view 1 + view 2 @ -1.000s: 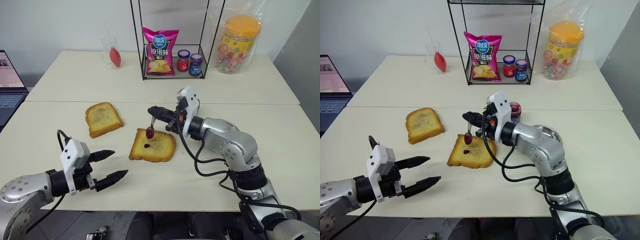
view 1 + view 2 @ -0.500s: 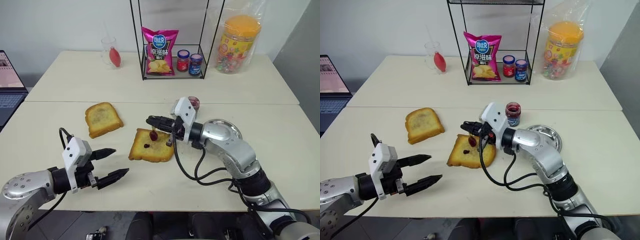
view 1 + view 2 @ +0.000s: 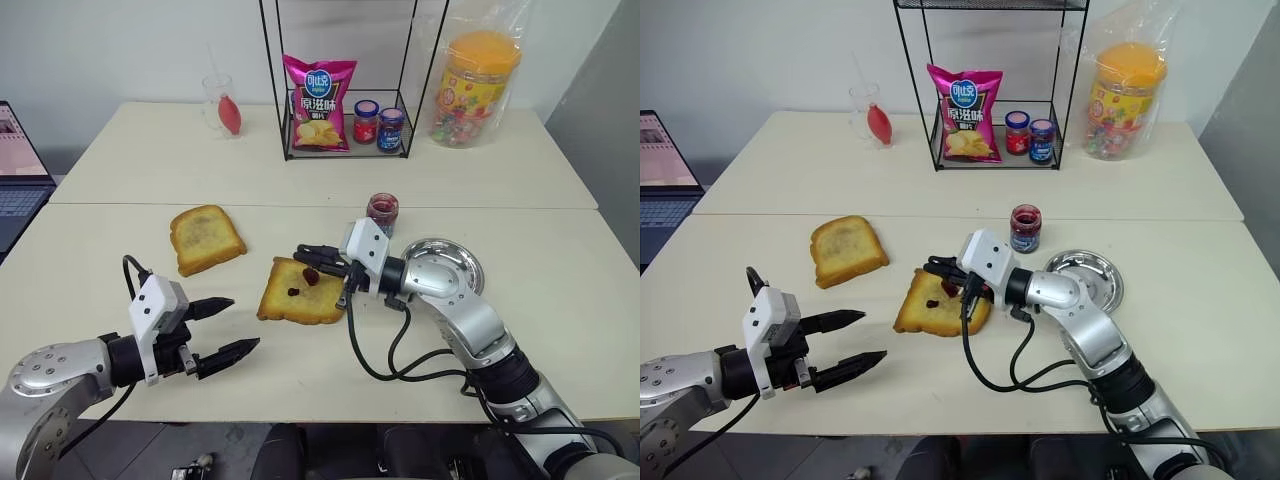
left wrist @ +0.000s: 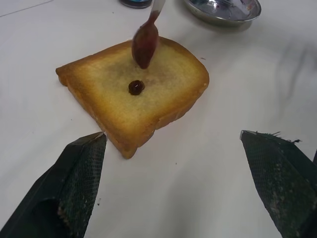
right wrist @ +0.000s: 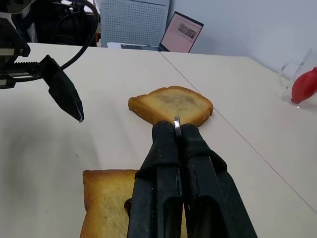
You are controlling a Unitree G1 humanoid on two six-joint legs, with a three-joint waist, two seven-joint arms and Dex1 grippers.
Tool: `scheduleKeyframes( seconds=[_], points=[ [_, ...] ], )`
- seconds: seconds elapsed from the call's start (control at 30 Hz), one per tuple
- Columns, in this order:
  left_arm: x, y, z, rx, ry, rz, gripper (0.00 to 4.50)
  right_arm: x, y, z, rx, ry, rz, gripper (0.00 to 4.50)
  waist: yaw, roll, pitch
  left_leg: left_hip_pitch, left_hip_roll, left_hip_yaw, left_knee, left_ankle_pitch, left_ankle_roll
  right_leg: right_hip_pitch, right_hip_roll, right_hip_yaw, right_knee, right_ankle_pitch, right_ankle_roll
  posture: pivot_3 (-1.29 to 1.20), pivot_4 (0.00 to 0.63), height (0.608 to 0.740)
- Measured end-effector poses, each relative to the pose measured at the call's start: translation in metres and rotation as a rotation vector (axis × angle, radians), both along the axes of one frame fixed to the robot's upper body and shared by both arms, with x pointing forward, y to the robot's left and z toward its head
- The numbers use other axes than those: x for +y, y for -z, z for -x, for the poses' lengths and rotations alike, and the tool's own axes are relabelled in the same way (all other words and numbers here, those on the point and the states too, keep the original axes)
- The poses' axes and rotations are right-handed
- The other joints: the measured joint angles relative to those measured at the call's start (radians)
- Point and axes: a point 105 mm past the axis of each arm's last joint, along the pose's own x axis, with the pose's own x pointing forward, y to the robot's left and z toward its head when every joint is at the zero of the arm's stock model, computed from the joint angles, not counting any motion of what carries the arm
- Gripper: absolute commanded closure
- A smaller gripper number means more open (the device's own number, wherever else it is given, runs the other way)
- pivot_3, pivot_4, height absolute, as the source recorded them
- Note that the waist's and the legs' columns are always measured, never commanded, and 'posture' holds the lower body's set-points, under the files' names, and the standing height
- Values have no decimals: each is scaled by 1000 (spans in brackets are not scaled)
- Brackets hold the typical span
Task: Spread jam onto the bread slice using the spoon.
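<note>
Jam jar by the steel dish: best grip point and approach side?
Grip the jam jar around its glass side wall at the label band, jaws level. It stands upright with no lid on, so a hold on the top looks poor. Come from the robot's right, over the steel dish, probably the least crowded side.

Head stereo pair looks down over table; both wrist cams close, share bread slice.

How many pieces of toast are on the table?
2: the bread slice under the spoon held by the right gripper, and a darker-centred slice to its left, farther back.
</note>
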Motion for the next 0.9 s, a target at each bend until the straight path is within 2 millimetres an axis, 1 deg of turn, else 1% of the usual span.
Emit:
scheduleKeyframes(
  seconds=[0.13,0.23,0.47,0.57,0.67,0.73,0.77,0.8,0.83,0.9],
  points=[
    [-1,0,-1,-2,3,-3,0,-1,2,1,-5,-15,10,4480,0,0,0,1,0,0,0,0,0,0,0,0,0,0,0,0,150,740],
    [-3,2,-1,4,12,-2,0,-3,12,0,0,-7,30,4480,0,-1,0,1,0,0,0,0,0,1,0,0,0,0,0,0,150,740],
    [-3,4,-2,6,14,-5,0,-4,8,-1,-21,-11,15,4480,0,-1,-1,2,0,0,0,0,0,1,0,0,0,0,0,0,150,740],
    [-4,4,-2,3,20,-4,0,-9,-2,-5,-28,4,-16,4480,1,-1,-1,2,0,0,0,0,0,1,0,0,0,0,0,0,150,740],
    [-4,5,-1,6,23,-3,0,-15,-20,-9,3,24,-89,4480,1,-1,-1,2,0,0,0,0,0,1,0,0,1,0,0,0,150,740],
    [-4,5,0,10,26,-1,0,-16,-31,-10,50,30,-145,4480,1,-1,-1,2,0,0,0,0,0,1,0,0,1,0,0,0,150,740],
    [-3,6,0,12,27,1,0,-18,-35,-12,104,40,-188,4480,1,-1,-1,2,0,0,0,0,0,1,0,0,1,0,0,0,150,740],
    [-3,6,0,14,26,2,0,-19,-36,-14,148,49,-216,4480,1,-1,-1,2,0,0,0,0,0,1,0,0,1,0,0,0,150,740],
    [-3,6,0,16,25,3,0,-20,-37,-15,244,55,-264,4480,1,-1,-1,2,0,0,0,0,0,1,0,0,2,0,0,0,150,740],
    [-2,7,0,20,24,5,0,-20,-33,-17,339,66,-285,4480,0,-1,-1,2,0,0,0,0,0,1,0,0,2,0,0,0,150,740]
  ],
)
